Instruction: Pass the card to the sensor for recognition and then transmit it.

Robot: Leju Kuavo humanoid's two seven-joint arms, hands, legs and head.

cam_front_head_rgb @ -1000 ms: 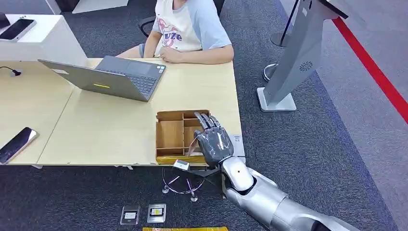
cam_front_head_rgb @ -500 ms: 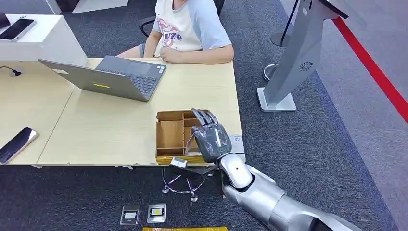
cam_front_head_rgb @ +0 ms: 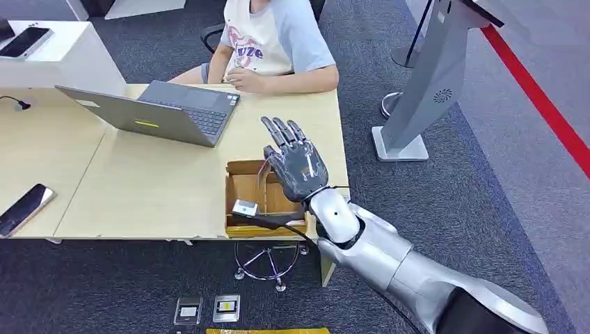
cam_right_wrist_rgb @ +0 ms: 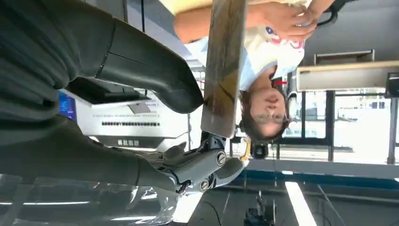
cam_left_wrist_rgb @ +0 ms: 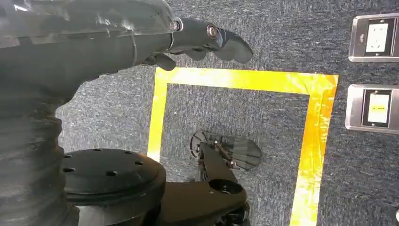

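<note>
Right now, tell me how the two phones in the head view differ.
The phone on the wooden table lies near the table's front edge and catches glare; the phone on the white cabinet lies farther back, higher up, and looks uniformly dark. Both are dark slabs lying flat and diagonal, untouched.

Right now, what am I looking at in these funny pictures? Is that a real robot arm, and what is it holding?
Yes, it is a walking robot with two silver arms. The wide picture comes from a camera on its head, looking down. Its right robot hand is up over a wooden box with compartments on a table, pinching a card. A laptop and a phone lie there too, and a person sits behind. The other two pictures come from cameras at its wrists, so they look turned around. The left robot hand hangs over the carpet, holding nothing.
</note>
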